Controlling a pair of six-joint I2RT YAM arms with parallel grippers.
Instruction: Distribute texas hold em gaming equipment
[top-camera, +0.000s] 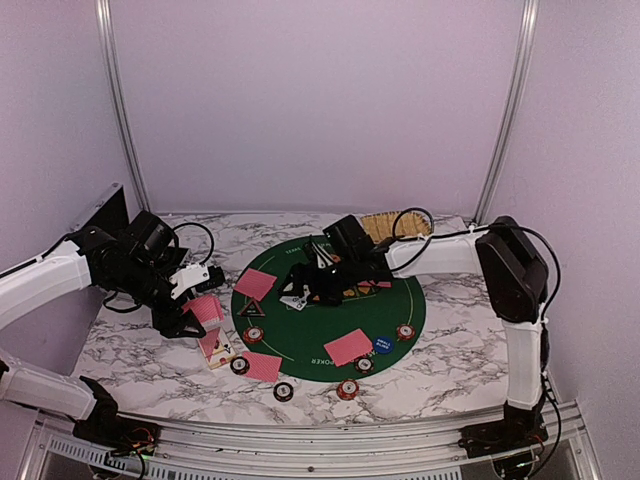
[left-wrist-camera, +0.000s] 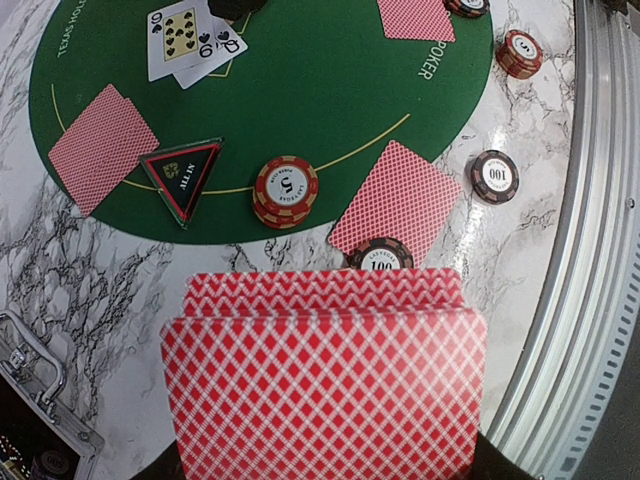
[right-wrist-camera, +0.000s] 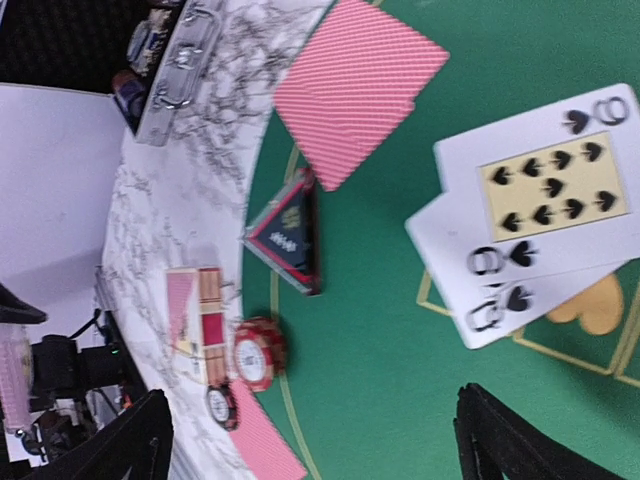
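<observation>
Nearest the arm bases, a dark chip (top-camera: 284, 391) and a red chip (top-camera: 347, 388) are sitting on the marble worktop (top-camera: 450, 370). A face-down card (top-camera: 263, 366) is lying at the edge of the green mat (top-camera: 300, 340). The left tool (top-camera: 190, 318) is clamping a red-backed deck (left-wrist-camera: 325, 390) above the worktop, just off the mat. Further in, a triangular marker (left-wrist-camera: 183, 175) is lying on the mat. The right tool (right-wrist-camera: 315, 450) is hovering wide open and empty over face-up spade cards (right-wrist-camera: 540, 190) near the mat's centre.

Matt green felt mat (left-wrist-camera: 330, 110), glossy marble-patterned tabletop (left-wrist-camera: 80, 290), smooth coated-paper deck of red-backed cards (left-wrist-camera: 325, 400), hard plastic-looking poker chip (left-wrist-camera: 285, 190), brushed metal edge rail (left-wrist-camera: 590, 250), rough tan woven tray (top-camera: 385, 225).
</observation>
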